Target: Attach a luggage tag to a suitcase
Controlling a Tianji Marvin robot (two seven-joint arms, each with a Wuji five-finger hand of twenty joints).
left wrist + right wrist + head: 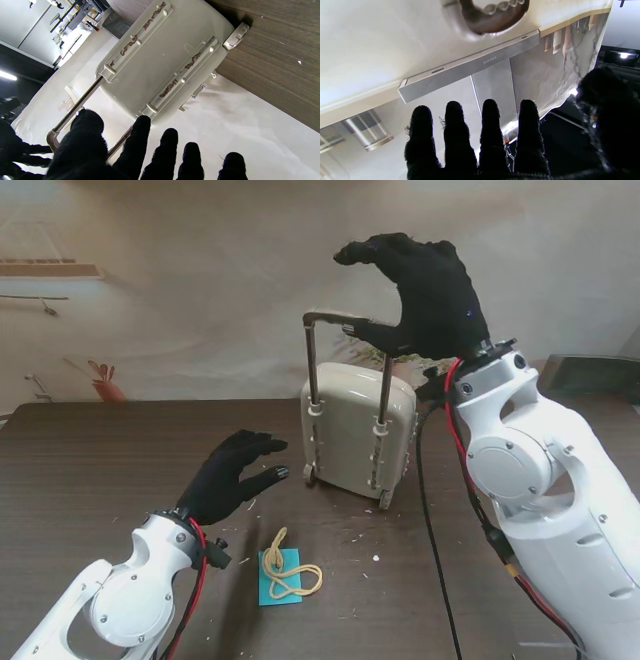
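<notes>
Right robot hand (425, 290) raised over the telescopic handle (345, 320) of the cream suitcase (358, 430), fingers spread and curved, gripping nothing. Left robot hand (232, 477) open above the desk (100, 470), fingers pointing toward suitcase. Suitcase upright mid-desk. Teal luggage tag (281, 577) with yellow loop (292, 575) lies flat on desk, nearer to me, just beside left wrist
</notes>
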